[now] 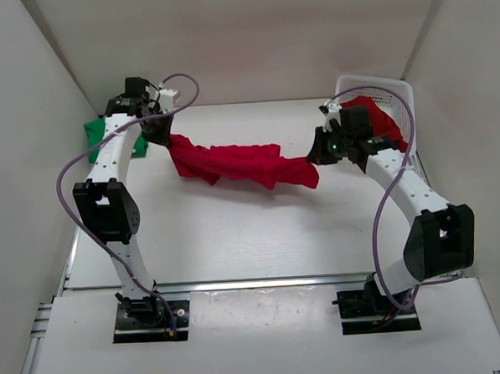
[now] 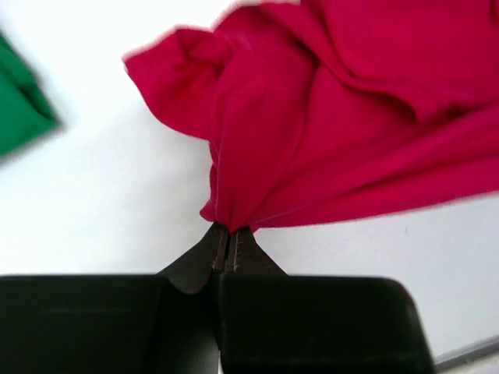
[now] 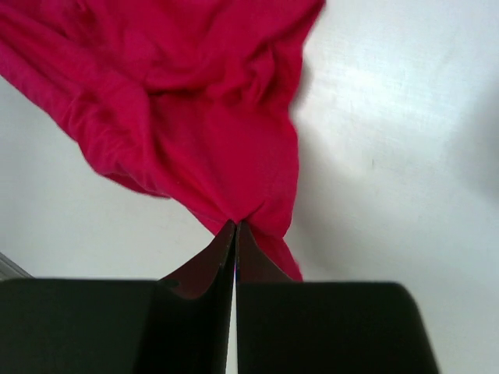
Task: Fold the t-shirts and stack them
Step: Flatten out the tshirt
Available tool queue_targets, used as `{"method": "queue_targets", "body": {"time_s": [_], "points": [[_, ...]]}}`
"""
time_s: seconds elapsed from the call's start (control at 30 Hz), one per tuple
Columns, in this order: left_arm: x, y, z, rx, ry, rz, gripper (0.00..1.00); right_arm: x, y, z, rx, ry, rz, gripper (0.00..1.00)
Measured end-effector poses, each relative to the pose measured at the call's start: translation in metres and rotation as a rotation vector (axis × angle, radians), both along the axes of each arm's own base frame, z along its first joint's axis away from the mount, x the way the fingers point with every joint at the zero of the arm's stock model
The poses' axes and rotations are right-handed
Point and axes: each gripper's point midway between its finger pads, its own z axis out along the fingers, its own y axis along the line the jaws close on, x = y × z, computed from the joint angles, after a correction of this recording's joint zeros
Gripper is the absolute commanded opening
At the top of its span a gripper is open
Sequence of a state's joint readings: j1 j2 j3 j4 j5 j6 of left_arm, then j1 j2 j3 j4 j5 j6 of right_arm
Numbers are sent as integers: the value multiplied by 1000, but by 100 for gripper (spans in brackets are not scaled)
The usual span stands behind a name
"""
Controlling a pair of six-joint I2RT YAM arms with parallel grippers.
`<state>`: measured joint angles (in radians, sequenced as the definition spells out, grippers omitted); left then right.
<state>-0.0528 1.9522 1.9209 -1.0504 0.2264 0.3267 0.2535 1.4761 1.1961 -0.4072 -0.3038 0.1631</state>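
A red t-shirt (image 1: 240,164) hangs bunched and stretched between my two grippers above the table's far half. My left gripper (image 1: 157,133) is shut on its left end; the left wrist view shows the cloth (image 2: 335,117) pinched at the fingertips (image 2: 228,232). My right gripper (image 1: 318,154) is shut on its right end, and the right wrist view shows the cloth (image 3: 187,117) pinched at the tips (image 3: 235,226). A second red t-shirt (image 1: 379,117) lies in the white mesh basket (image 1: 396,87). The green t-shirt (image 1: 96,138) lies at the far left, partly hidden by my left arm; it also shows in the left wrist view (image 2: 19,109).
The basket stands at the table's far right corner against the wall. White walls close in the table on the left, back and right. A metal rail (image 1: 255,282) runs along the near edge by the arm bases.
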Motion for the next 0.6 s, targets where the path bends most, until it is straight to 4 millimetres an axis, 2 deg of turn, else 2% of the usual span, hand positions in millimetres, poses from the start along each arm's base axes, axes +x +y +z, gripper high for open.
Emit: {"method": "queue_targets", "body": {"time_s": [0.07,0.13,0.2,0.27,0.3,0.4,0.47,0.5,0.6], "points": [[11,2,24,-4,-67,4,0,9,5,24,19,-53,18,0],[23,4,58,-9,-165,8,0,21,10,62,50,-138,30,0],[30,2,99,-18,-275,6,0,32,17,108,76,-249,45,0],[35,2,155,-30,-422,10,0,38,27,160,85,-381,69,0],[34,1,221,-47,-605,16,0,33,44,210,108,-516,115,0],[15,-4,305,-78,-825,25,0,14,73,267,113,-683,187,0],[-4,-14,347,-102,-940,10,0,-1,88,290,124,-765,223,0],[-11,-20,360,-114,-973,-1,0,-6,92,295,127,-786,235,0],[-25,-40,376,-151,-1016,-40,0,-11,90,295,134,-809,224,0]]}}
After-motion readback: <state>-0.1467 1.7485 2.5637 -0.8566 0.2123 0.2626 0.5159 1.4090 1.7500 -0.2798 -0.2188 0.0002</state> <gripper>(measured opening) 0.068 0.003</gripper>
